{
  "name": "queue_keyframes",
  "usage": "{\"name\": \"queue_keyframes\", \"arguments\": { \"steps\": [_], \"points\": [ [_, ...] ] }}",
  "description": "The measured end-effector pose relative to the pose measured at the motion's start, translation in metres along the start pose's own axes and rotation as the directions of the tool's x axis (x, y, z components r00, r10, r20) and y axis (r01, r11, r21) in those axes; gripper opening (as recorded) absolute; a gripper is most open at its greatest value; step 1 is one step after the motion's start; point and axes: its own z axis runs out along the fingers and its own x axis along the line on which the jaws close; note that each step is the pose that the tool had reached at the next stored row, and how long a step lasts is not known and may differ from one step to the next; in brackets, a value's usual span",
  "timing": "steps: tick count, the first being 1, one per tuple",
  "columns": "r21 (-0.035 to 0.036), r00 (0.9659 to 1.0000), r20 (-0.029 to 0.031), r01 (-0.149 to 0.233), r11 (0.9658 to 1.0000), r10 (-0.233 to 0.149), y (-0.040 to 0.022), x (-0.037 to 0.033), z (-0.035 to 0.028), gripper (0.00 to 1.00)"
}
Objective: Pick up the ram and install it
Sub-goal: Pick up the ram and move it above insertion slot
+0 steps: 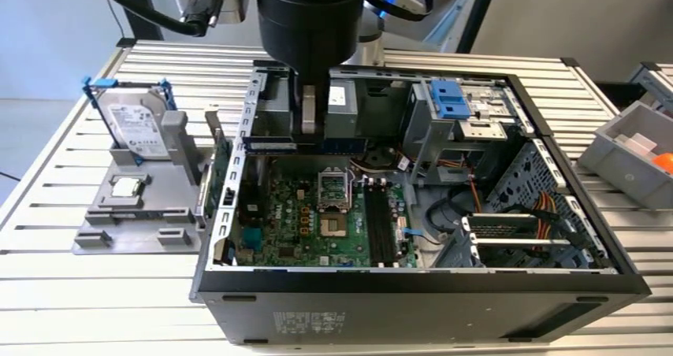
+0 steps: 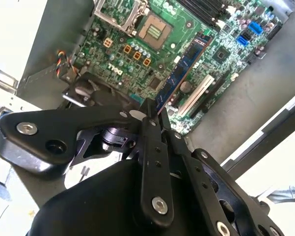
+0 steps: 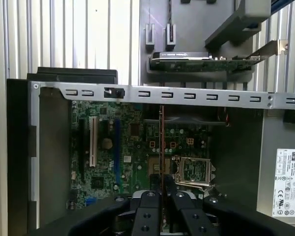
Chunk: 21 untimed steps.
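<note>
The gripper (image 2: 156, 110) has its fingers closed tight on the middle of the ram (image 2: 179, 73), holding it above the motherboard (image 2: 118, 54) inside the case (image 1: 421, 309) (edge-on in the first wrist view), so pickup looks done while seating in the slots (image 1: 379, 222) remains

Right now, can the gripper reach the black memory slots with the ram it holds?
Probably yes. The gripper, shut on the ram, hangs over the open case; the slots lie bare, with nothing above them.
</note>
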Motion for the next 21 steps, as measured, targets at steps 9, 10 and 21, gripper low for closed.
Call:
{"name": "queue_keyframes", "arguments": {
  "steps": [9, 10, 21],
  "points": [
    [0.0001, 1.0000, 0.0001, 0.000, 1.0000, 0.000, -0.0161, 0.0000, 0.0000, 0.00],
    [0.0000, 1.0000, 0.0000, 0.000, 1.0000, 0.000, -0.0178, 0.0000, 0.0000, 0.00],
    [0.0001, 1.0000, 0.0002, 0.000, 1.0000, 0.000, -0.0359, 0.0001, 0.0000, 0.00]
  ]
}}
